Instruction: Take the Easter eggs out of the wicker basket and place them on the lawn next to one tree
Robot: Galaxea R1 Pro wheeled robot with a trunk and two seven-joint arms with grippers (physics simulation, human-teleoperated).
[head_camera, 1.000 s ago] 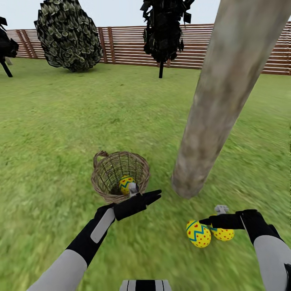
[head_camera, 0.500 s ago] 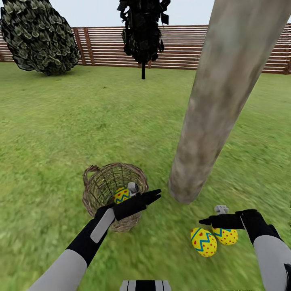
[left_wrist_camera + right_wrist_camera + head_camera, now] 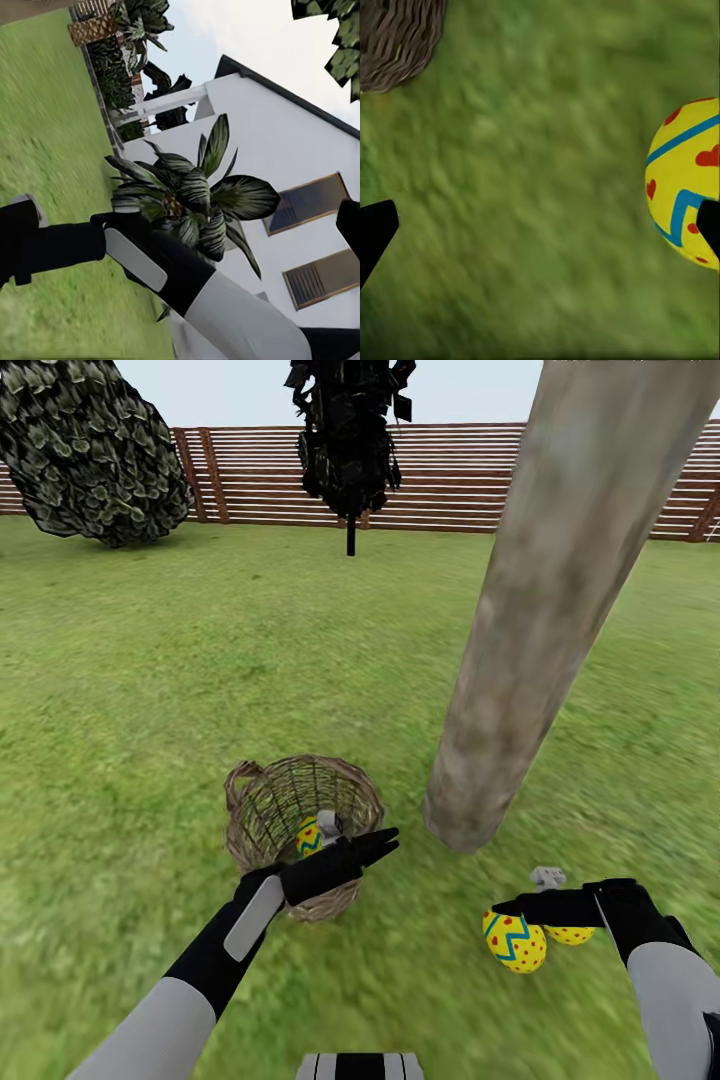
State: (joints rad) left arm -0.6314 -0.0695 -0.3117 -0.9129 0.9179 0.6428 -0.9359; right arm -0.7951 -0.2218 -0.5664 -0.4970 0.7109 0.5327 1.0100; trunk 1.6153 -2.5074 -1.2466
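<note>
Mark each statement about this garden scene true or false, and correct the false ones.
1. Two Easter eggs lie on the lawn near the tree. True.
2. The wicker basket is empty. False: one egg sits inside.
3. The left claw is at the basket's near rim. True.
4. The basket lies tipped on its side. False: it stands upright.
5. The right claw grips an egg. False: it holds nothing.
</note>
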